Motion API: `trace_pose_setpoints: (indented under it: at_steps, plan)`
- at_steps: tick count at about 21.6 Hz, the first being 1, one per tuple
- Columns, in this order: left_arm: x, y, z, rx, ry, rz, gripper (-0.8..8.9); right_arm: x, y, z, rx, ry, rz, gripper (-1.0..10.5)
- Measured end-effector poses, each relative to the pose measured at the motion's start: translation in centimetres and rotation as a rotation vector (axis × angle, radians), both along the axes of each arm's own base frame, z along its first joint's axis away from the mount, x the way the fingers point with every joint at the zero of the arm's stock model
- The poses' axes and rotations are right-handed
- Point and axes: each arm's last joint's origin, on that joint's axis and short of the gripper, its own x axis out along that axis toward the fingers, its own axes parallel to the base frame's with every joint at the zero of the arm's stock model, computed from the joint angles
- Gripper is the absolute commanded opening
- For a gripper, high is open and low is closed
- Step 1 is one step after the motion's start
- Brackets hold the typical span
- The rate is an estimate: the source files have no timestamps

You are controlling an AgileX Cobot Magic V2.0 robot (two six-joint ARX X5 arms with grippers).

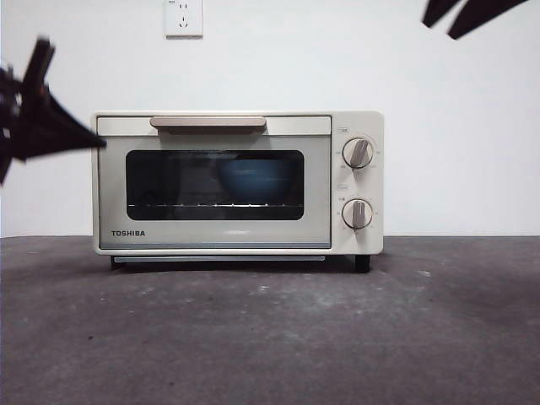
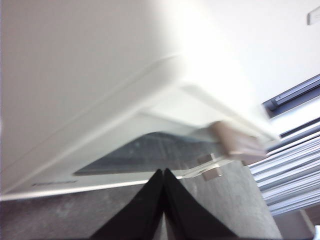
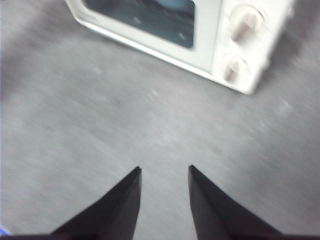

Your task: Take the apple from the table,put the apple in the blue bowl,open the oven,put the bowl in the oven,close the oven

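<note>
The cream-white oven (image 1: 238,181) stands on the table (image 1: 270,329) with its door closed. Through the dark glass window the blue bowl (image 1: 251,180) shows on the rack inside. The apple is hidden. My left gripper (image 2: 163,172) is shut with nothing in it, close to the oven's (image 2: 125,100) door and just off the beige handle (image 2: 237,140); in the front view my left gripper (image 1: 93,142) is the dark shape at the oven's upper left corner. My right gripper (image 3: 164,170) hangs open over bare table, away from the oven (image 3: 200,35).
Two round knobs (image 1: 358,153) sit on the oven's right panel. A wall socket (image 1: 183,17) is on the white wall behind. The right arm shows as black tips (image 1: 468,13) at the top right corner.
</note>
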Motion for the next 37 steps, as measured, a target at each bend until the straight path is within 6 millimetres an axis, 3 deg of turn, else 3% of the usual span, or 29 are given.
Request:
trace_pose_setpoints:
  at_steps: [7,14,20,26,37]
  plan:
    - [-5.3,-1.3,4.7,0.202,-0.045,0.094,0.07,0.8,0.9,-1.5,0.098,-0.058,0.055,1.5]
    - [-11.5,-2.3,7.6,0.416,-0.100,0.151,0.07,1.6,1.8,-4.3,0.201,-0.164,0.088,1.4]
    - [-15.6,-2.8,8.8,0.485,-0.142,0.145,0.07,1.9,2.0,-5.1,0.258,-0.239,0.091,0.2]
    - [-17.8,-2.8,9.0,0.515,-0.143,0.147,0.07,1.9,2.0,-5.0,0.268,-0.260,0.093,0.0]
    - [-18.2,-2.7,8.8,0.520,-0.121,0.144,0.07,2.0,2.0,-4.8,0.274,-0.276,0.085,0.0]
